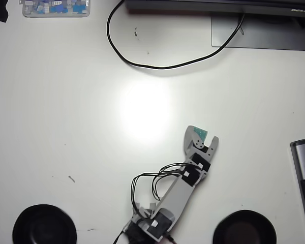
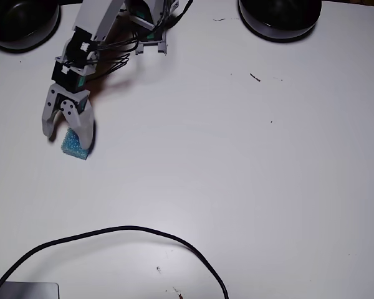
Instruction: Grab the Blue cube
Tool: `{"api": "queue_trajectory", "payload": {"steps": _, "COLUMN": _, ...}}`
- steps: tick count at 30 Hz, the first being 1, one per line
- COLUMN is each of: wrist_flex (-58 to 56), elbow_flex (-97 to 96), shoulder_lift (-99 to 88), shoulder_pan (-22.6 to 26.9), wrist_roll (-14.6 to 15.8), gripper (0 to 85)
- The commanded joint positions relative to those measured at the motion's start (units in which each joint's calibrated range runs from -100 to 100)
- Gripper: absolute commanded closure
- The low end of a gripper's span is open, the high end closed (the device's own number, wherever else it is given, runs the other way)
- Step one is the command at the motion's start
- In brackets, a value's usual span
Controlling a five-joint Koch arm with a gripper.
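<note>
The grey two-fingered tool [image 2: 67,136] stands spread open with one finger over the small teal-blue speckled cube [image 2: 75,146], which lies flat on the white table [image 2: 249,174]. One finger overlaps the cube's far side. The approach appears incomplete; bringing the cube between the fingers, closing and lifting remain.

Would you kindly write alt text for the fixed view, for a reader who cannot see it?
A grey gripper reaches down from the top left with jaws spread and one finger over a Blue cube on a white table. Two black bowls sit along the top edge, and a black cable curves across the bottom.
</note>
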Motion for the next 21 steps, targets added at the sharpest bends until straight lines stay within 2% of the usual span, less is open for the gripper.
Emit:
{"api": "queue_trajectory", "payload": {"steps": 1, "wrist_flex": 4.1, "elbow_flex": -0.11, "shoulder_lift": -0.03, "shoulder_pan": -0.44, "wrist_roll": -0.68, "gripper": 37.2}}
{"api": "queue_trajectory", "payload": {"steps": 8, "wrist_flex": 10.11, "elbow_flex": -5.32, "shoulder_lift": 2.17, "shoulder_pan": 0.54, "wrist_roll": -0.73, "gripper": 37.5}}
{"api": "queue_trajectory", "payload": {"steps": 21, "wrist_flex": 25.01, "elbow_flex": -9.53, "shoulder_lift": 17.52, "shoulder_pan": -0.98, "wrist_roll": -0.34, "gripper": 39.1}}
